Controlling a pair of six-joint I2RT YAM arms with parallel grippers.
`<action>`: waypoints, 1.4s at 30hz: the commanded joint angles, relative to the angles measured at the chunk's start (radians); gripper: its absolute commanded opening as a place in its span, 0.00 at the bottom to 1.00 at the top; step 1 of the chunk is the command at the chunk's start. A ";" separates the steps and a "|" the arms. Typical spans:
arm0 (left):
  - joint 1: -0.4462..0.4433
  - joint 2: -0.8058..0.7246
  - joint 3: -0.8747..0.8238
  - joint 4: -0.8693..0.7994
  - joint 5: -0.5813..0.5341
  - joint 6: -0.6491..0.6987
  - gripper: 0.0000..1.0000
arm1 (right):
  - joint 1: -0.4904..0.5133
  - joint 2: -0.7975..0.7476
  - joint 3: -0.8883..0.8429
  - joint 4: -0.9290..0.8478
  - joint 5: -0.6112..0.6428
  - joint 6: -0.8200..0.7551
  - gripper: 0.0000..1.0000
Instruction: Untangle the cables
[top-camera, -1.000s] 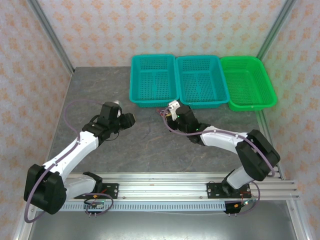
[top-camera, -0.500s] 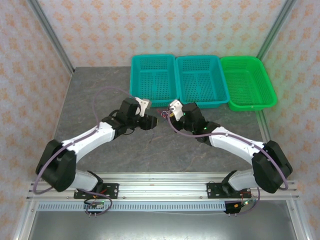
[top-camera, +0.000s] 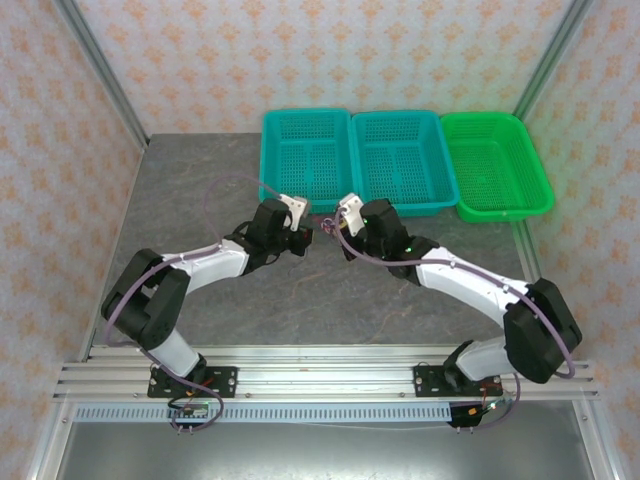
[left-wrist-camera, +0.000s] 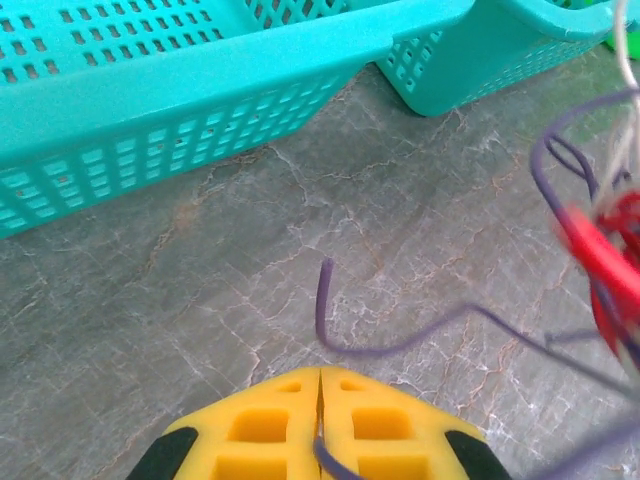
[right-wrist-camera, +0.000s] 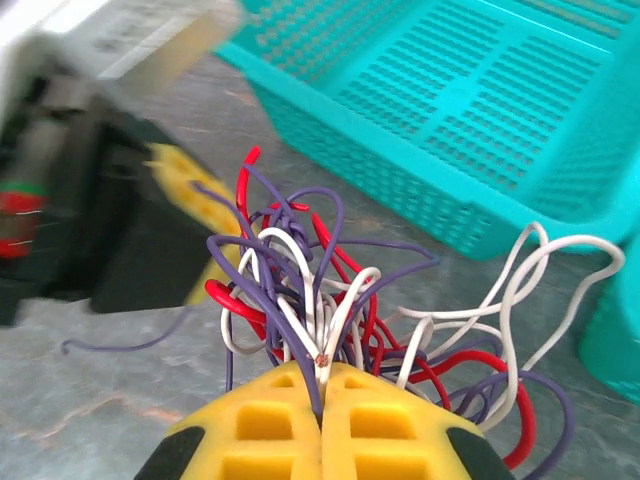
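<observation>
Right fingers (right-wrist-camera: 336, 386) are clamping shut on the tangle (right-wrist-camera: 320, 290) of thin, glossy red, white and purple wires looping up at 12 o'clock. Left fingers (left-wrist-camera: 336, 386), also together, are pinching one purple strand (left-wrist-camera: 400, 340) over the veiny stone-look bench (left-wrist-camera: 200, 280), with a perforated teal plastic basket (left-wrist-camera: 150, 110) sitting at 11.

Purple, red, white cables (right-wrist-camera: 318, 300) in one tangle

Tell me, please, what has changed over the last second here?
The left gripper swung right across the table, up to the wire tangle, and is now shut on a purple wire. The right gripper kept its grip on the tangle, shifting only slightly. The three baskets stayed put.
</observation>
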 joint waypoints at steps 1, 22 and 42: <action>-0.004 -0.086 -0.016 -0.019 -0.048 -0.021 0.00 | -0.010 0.068 0.056 -0.091 0.236 0.133 0.00; 0.301 -0.460 -0.094 -0.456 -0.406 -0.390 0.00 | -0.161 0.055 -0.157 -0.370 0.303 0.778 0.00; 0.208 -0.282 -0.144 -0.309 -0.136 -0.292 0.00 | -0.158 -0.241 -0.238 -0.261 0.143 0.659 0.59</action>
